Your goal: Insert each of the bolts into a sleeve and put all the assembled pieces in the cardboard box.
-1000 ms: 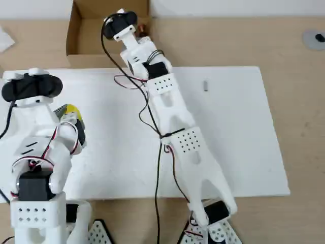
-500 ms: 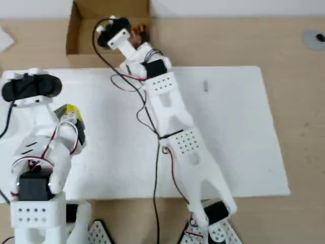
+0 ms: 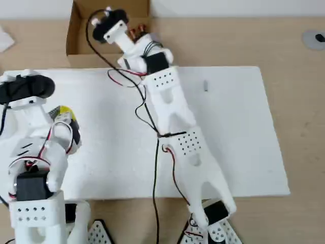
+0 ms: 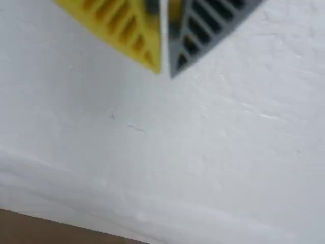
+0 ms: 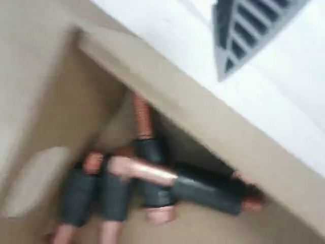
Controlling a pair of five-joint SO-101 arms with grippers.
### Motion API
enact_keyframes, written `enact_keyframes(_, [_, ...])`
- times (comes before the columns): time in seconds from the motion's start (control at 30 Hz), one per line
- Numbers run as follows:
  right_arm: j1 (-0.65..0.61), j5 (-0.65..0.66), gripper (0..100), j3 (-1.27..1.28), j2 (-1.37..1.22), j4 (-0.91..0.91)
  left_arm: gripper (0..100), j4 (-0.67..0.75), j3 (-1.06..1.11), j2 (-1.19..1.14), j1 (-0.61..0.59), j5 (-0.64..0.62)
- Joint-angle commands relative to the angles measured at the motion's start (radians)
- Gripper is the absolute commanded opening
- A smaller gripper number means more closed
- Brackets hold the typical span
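Observation:
Several assembled pieces (image 5: pixel 152 178), dark sleeves with copper-coloured bolts, lie in a heap in a corner of the cardboard box (image 5: pixel 203 122). My right gripper (image 3: pixel 114 28) hangs over the box (image 3: pixel 76 30) at the table's far side. It is open, its grey finger (image 5: pixel 238 35) is above the box wall, and it holds nothing. Copper ends of the pieces (image 3: pixel 138 33) peek out beside the arm. My left gripper (image 4: pixel 165 68) is shut, yellow and grey fingers together, empty, just above the white board (image 4: pixel 203 152) at its left side (image 3: pixel 63 113).
A small grey piece (image 3: pixel 205 85) lies alone on the white board (image 3: pixel 233 132) toward its far right. The right arm stretches diagonally across the board's middle. A round grey object (image 3: pixel 315 38) sits on the wooden table at the far right.
The right gripper has swung left over the box. The left arm has shifted slightly left and toward the front.

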State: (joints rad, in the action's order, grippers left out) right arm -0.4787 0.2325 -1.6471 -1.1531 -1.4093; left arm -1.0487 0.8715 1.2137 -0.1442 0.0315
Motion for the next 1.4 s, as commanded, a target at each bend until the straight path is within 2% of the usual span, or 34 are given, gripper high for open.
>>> enact_keyframes(0.0, [0.030, 0.003, 39.0, -0.021, 0.232, -0.147, 0, -0.055, -0.086, -0.001, -0.012, 0.041])
enact_keyframes(0.1, [0.010, -0.023, 39.0, -0.019, 0.375, -0.384, 0, -0.147, -0.104, -0.012, -0.011, 0.044])
enact_keyframes(0.2, [0.041, -0.173, 36.3, 0.019, 0.493, -0.381, 0, -0.213, -0.089, -0.064, -0.017, 0.078])
enact_keyframes(0.33, [0.081, -0.207, 20.7, 0.170, 0.602, -0.382, 0, -0.267, -0.064, -0.160, -0.020, 0.103])
enact_keyframes(0.43, [0.101, -0.212, 1.8, 0.414, 0.691, -0.382, 0, -0.203, -0.041, -0.196, -0.060, 0.101])
enact_keyframes(0.6, [0.102, -0.358, 0.8, 0.912, 0.969, -0.381, 0, -0.029, 0.078, -0.191, -0.107, 0.051])
enact_keyframes(0.73, [0.084, -0.359, 1.0, 1.311, 1.205, -0.373, 0, -0.032, 0.143, -0.136, -0.098, 0.031])
enact_keyframes(0.93, [0.128, -0.344, 1.0, 1.825, 1.549, -0.155, 0, -0.078, 0.270, 0.219, -0.097, 0.038])
enact_keyframes(1.13, [0.211, -0.189, 1.0, 2.413, 1.925, 0.255, 0, -0.055, 0.571, 0.616, -0.104, 0.038])
enact_keyframes(1.27, [0.249, -0.129, 0.9, 2.752, 2.121, 0.517, 0, 0.020, 0.695, 0.582, -0.106, 0.034])
enact_keyframes(1.37, [0.288, -0.124, 0.9, 2.904, 2.226, 0.605, 0, 0.031, 0.743, 0.587, -0.103, 0.034])
